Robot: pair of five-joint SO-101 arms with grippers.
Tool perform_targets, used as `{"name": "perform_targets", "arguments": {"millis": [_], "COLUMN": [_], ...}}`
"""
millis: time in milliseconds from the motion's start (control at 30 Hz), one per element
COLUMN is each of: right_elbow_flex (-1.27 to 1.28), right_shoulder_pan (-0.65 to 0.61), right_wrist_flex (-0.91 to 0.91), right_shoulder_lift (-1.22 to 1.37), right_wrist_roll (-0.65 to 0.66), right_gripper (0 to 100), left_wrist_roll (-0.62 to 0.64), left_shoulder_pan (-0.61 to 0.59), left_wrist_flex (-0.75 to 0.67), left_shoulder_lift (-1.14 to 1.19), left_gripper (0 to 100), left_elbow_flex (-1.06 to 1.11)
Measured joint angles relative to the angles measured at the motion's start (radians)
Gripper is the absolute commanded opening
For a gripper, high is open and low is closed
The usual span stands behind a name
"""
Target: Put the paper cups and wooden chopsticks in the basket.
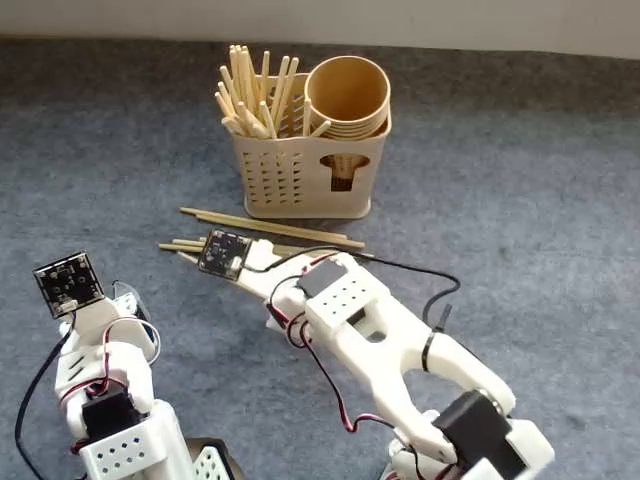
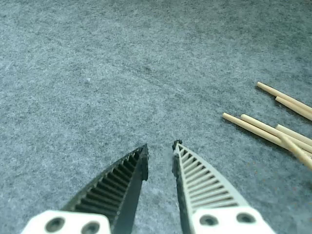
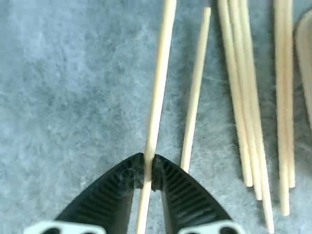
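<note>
Right gripper [image 3: 147, 170] pinches one pale wooden chopstick [image 3: 158, 97]; next job's probably lifting it to the beige slotted plastic basket [image 1: 300, 180] at 12 o'clock. Left gripper [image 2: 160, 156] is spread, empty.

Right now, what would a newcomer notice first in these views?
The basket at the table's far side stands out, already holding stacked paper cups and a bundle of chopsticks. In front of it, the right claw is shut on one loose chopstick, other chopsticks lying beside it on the grey mat.
</note>
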Motion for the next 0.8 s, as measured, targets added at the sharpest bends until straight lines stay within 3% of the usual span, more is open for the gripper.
{"name": "perform_targets", "arguments": {"millis": [400, 800], "right_elbow_flex": [0.002, 0.002], "right_shoulder_pan": [0.044, 0.043], "right_wrist_flex": [0.000, 0.000], "right_shoulder_lift": [-0.206, -0.404], "right_wrist_roll": [-0.302, -0.327], "right_gripper": [0.4, 0.4], "left_wrist_roll": [0.000, 0.000], "left_shoulder_pan": [0.000, 0.000], "left_wrist_flex": [0.000, 0.000], "left_shoulder_lift": [0.000, 0.000], "left_gripper": [10, 10], "left_elbow_flex": [0.000, 0.000]}}
